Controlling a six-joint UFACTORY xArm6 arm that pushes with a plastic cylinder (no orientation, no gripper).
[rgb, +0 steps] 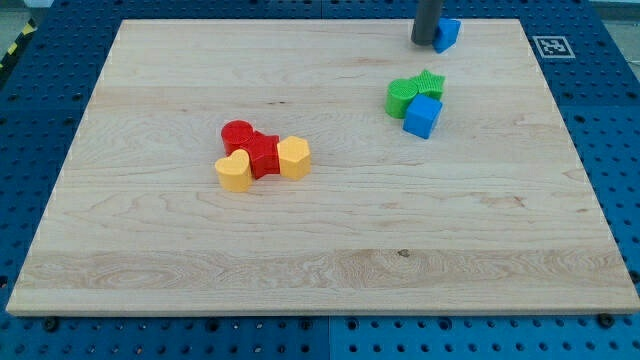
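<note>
My tip (425, 42) stands at the view's top right, touching the left side of a small blue block (447, 33). Below it lies a cluster: a green round block (400, 97), a green star-shaped block (431, 83) and a blue cube (422, 116), all pressed together. Near the board's middle left sits a second cluster: a red round block (238, 134), a red block (263, 156), a yellow heart-shaped block (234, 171) and a yellow hexagonal block (294, 157).
The wooden board (320, 270) rests on a blue perforated table (610, 110). A black-and-white marker tag (552, 45) sits at the board's top right corner.
</note>
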